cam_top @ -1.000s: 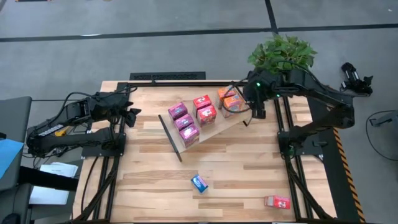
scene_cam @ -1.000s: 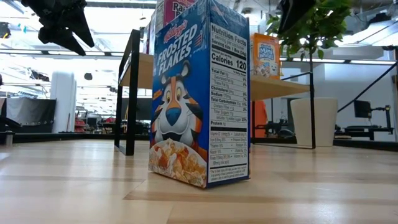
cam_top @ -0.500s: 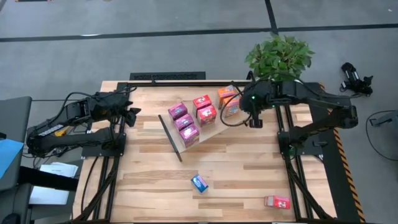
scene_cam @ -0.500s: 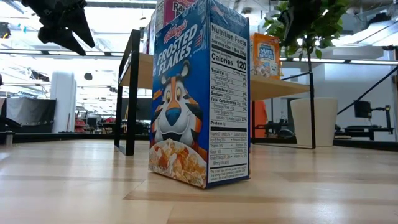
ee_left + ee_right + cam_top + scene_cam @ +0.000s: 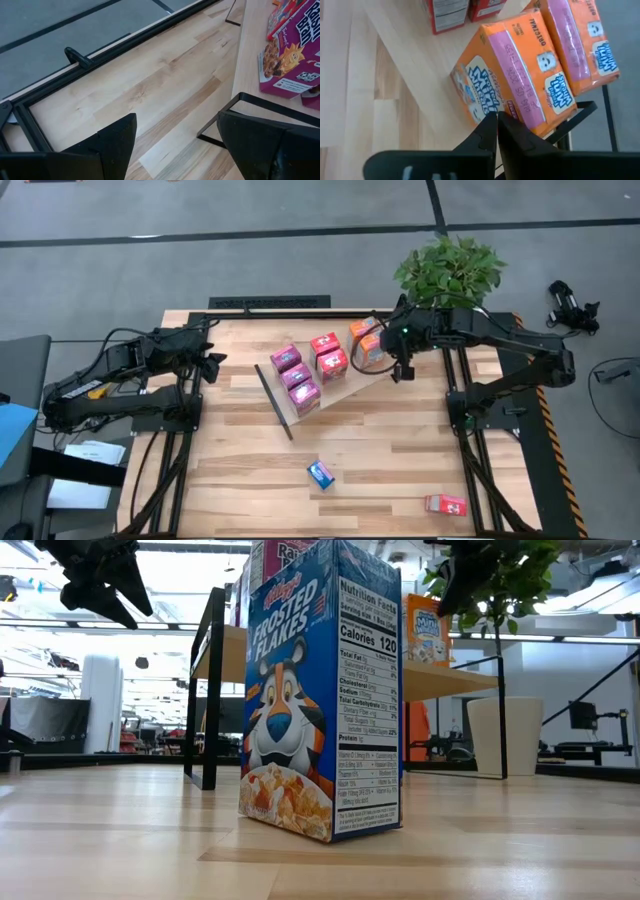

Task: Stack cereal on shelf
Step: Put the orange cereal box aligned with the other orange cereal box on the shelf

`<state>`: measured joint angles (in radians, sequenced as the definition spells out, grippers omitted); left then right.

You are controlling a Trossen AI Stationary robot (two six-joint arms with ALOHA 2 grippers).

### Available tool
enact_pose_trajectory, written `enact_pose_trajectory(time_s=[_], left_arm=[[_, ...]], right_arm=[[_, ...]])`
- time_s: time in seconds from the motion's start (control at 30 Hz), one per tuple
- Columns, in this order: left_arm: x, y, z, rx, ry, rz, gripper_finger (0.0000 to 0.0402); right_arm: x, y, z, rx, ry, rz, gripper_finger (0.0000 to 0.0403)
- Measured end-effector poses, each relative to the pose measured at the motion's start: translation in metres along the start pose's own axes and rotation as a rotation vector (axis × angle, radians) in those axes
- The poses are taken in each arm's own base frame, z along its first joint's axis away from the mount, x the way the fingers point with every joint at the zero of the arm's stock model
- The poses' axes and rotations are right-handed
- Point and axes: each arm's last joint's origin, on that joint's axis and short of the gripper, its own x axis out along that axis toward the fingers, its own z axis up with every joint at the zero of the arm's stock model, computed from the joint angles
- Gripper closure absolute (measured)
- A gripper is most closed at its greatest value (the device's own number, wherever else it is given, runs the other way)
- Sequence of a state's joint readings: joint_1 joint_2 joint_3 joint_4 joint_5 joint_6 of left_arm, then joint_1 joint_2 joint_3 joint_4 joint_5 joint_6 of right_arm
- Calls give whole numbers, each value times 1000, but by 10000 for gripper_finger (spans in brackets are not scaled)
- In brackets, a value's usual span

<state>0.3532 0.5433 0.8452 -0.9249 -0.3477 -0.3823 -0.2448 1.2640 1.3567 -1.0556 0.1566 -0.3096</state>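
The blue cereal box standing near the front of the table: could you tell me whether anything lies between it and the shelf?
Nothing visible does. In the high view the blue cereal box stands alone on bare tabletop, with open wood between it and the shelf. The red box lies off toward the front right corner.

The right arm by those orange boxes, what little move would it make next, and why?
Probably a gentle sideways nudge. The right gripper is shut, its tips next to the nearer orange box, which sits at the end of the shelf by the black bracket. Closed fingers cannot grasp, so pushing the box inward seems likeliest. The left gripper waits open, away from the shelf.
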Motion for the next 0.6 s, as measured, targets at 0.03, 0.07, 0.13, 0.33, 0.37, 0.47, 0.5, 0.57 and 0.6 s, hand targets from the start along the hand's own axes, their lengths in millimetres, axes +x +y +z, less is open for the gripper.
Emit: enact_pose_trajectory(time_s=[0.03, 0.07, 0.13, 0.33, 0.37, 0.47, 0.5, 0.57, 0.6], left_arm=[[0, 0, 0, 0, 0, 0, 133], [0, 0, 0, 0, 0, 0, 133], [0, 0, 0, 0, 0, 0, 133], [0, 0, 0, 0, 0, 0, 133], [0, 0, 0, 0, 0, 0, 133], [0, 0, 0, 0, 0, 0, 133], [0, 0, 0, 0, 0, 0, 133], [0, 0, 0, 0, 0, 0, 133], [0, 0, 0, 0, 0, 0, 133]], right_arm=[[0, 0, 0, -7, 0, -1, 369], [0, 0, 0, -11, -4, -2, 372], [2, -1, 3, -10, -17, -6, 379], [5, 1, 6, -13, -24, -3, 384], [6, 2, 7, -14, -23, 1, 381], [5, 7, 8, -30, -29, 12, 370], [4, 9, 8, -33, -31, 16, 367], [4, 12, 9, -34, -31, 24, 365], [4, 13, 9, -35, -32, 26, 365]])
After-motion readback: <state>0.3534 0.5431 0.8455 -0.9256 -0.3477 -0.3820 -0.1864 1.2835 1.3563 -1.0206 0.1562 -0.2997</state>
